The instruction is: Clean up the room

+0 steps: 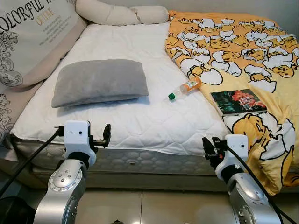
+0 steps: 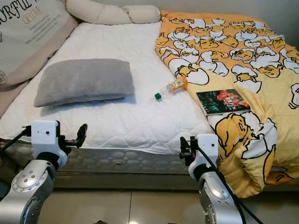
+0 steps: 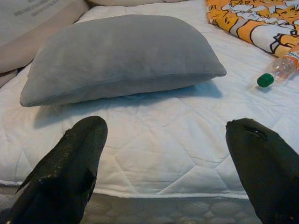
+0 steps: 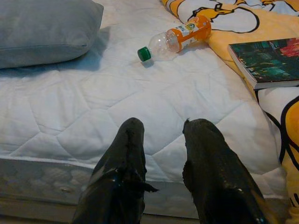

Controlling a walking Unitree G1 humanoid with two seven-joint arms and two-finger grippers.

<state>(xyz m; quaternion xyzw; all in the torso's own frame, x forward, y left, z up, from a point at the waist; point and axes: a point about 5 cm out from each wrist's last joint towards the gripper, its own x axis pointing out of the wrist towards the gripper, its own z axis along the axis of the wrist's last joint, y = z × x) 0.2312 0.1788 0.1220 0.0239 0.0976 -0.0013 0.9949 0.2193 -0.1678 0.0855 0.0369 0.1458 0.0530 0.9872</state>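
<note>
While both arms wait at the lower edge of the frame, short of the mattress (image 1: pixel 140 126), the tidying looks barely begun. A plastic bottle (image 1: pixel 185 88) with an orange label lies on its side at centre frame, touching the duck-print blanket (image 1: pixel 243 51); a book (image 1: pixel 238 101) rests on that blanket at right, and a grey pillow (image 1: pixel 99 81) sits left of centre. The left gripper (image 3: pixel 166 154) is spread wide and empty; the right gripper (image 4: pixel 161 140) is narrowly parted, grasping nothing.

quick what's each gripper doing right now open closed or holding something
Left gripper: open, holding nothing, at the white quilted mattress edge.
Right gripper: slightly open, holding nothing.
</note>
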